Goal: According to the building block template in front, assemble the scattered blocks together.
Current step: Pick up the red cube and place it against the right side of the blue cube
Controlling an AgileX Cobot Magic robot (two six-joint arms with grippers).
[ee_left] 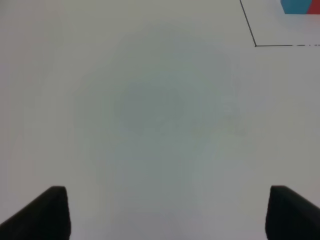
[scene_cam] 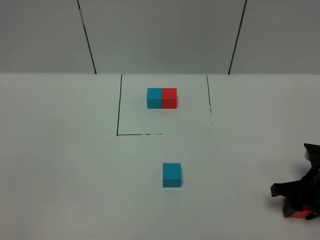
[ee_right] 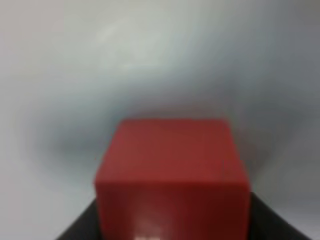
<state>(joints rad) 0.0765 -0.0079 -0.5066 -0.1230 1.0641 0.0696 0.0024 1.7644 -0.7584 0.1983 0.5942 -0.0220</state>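
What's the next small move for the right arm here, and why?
Probably carry the red cube leftward to the right side of the loose cyan cube. The right gripper looks closed on the red cube, well off to the right, and the template shows red joined on cyan's right.

Looks like a lab test bench — white table (scene_cam: 60, 150), black outline (scene_cam: 119, 105), grey wall panels (scene_cam: 160, 35).

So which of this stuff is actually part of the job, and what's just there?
Job: cyan-red template bar; loose cyan cube; red cube, held in right claw.
Just there: black outline; table; back wall.
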